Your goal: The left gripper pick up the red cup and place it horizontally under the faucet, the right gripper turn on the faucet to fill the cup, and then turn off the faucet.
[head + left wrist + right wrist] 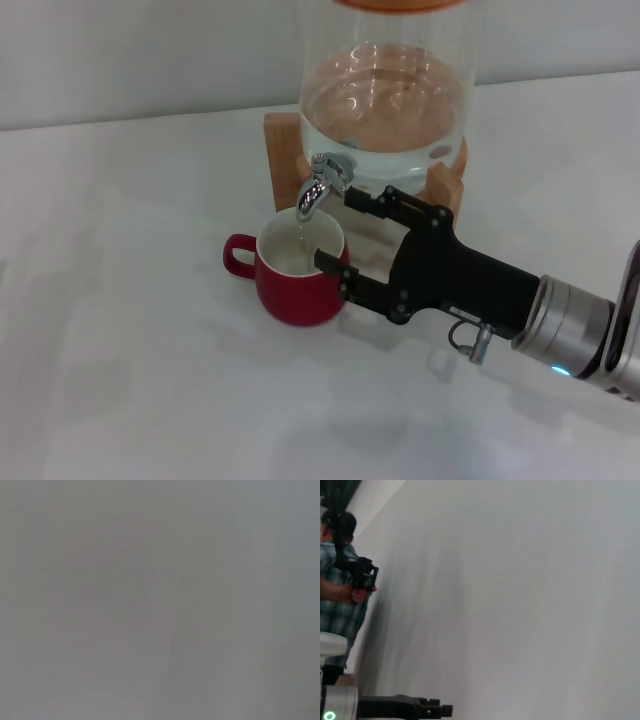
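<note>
Right gripper (338, 228): reaches in from the right of the head view, fingers spread apart. The upper finger (372, 201) lies against the faucet (322, 185) at its lever; the lower finger (333, 264) sits at the rim of the cup (296, 274) on the side away from its handle. A blue light shows on the silver wrist, and a metal ring hangs below the black body.

Cup: red, upright on the table (120, 300), directly below the spout, handle pointing toward the robot's left. The cream inside is visible; a thin stream appears to run from the spout into it, though the water level cannot be judged.

Faucet: chrome, fitted low on the jar (385, 90), which holds water and rests on a wooden stand (282, 140).

Left gripper (432, 710): seen only in the right wrist view, well away from the work, green light on its wrist; its fingers are partly spread. A person (340, 590) in a plaid shirt stands behind it. The left wrist view shows only a grey blur.
</note>
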{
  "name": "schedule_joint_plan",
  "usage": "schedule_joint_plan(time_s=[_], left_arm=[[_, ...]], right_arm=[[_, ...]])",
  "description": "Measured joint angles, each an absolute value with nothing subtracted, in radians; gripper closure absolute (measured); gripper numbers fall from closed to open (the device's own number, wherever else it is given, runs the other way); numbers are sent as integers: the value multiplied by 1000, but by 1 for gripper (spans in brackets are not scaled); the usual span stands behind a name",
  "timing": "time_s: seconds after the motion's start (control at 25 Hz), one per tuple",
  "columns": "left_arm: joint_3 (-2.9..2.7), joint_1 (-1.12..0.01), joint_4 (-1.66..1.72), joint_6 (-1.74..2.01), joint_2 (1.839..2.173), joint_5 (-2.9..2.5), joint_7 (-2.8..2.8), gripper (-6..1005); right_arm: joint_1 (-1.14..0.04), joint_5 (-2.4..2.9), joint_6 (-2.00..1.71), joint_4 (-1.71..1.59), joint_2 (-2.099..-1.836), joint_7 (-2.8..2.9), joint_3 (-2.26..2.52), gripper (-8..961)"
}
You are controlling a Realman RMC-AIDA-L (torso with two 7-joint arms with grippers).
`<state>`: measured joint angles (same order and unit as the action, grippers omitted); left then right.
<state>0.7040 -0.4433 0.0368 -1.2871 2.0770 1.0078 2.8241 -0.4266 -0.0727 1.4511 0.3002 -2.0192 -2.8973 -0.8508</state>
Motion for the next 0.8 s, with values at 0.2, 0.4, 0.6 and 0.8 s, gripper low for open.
schedule_joint_plan(time_s=[0.2,0.4,0.6,0.8], left_arm=[[704,-443,37,-1287,2077,1008,2824,320],[704,-440,37,-1287,2077,1008,2824,320],[704,-441,37,-1287,2077,1008,2824,320],[704,-444,37,-1285,2076,1008,2824,320]], right_arm=[[-423,-73,1459,301,-2019,-2897,-848,274],[-408,-81,1485,294,-2014,-2899,-860,274],[-377,-79,1529,289,-2013,-2899,-872,274],[-362,-74,1557,289,-2013,-2899,-855,274]])
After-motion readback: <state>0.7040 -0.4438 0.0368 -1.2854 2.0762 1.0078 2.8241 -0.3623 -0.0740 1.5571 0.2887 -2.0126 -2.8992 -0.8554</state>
